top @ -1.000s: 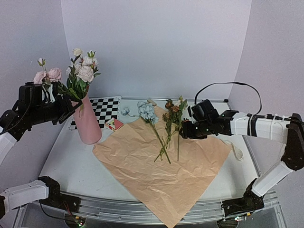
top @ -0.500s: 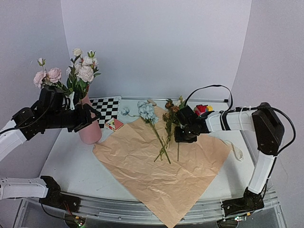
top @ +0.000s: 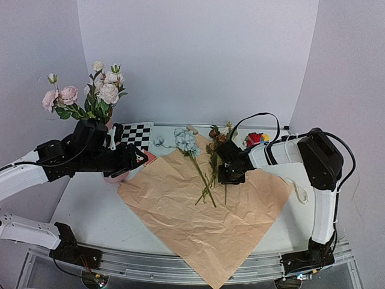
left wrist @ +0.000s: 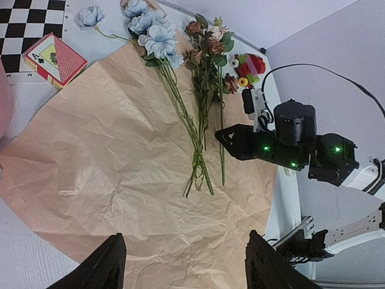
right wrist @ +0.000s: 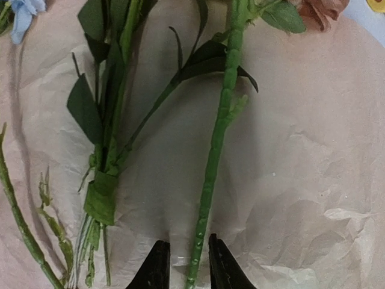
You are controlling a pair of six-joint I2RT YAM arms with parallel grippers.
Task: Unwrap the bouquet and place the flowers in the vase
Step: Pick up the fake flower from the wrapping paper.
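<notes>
The pink vase stands at the left, mostly hidden behind my left arm, with white and peach-pink flowers in it. The beige wrapping paper lies spread flat. On it lie pale blue flowers and rust-brown flowers with long green stems. My right gripper is down on the paper, and its narrowly open jaws straddle one green stem with a gap still showing. My left gripper hangs wide open over the paper's left part, holding nothing.
A checkerboard and a red card box lie behind the paper's left corner. One loose blue bloom rests on the table. A colourful toy-brick block sits behind my right arm. A white cord lies at the right.
My left arm has swung right and down from the vase's blooms to in front of the vase. My right gripper has moved left onto the stems and its jaws have narrowed.
</notes>
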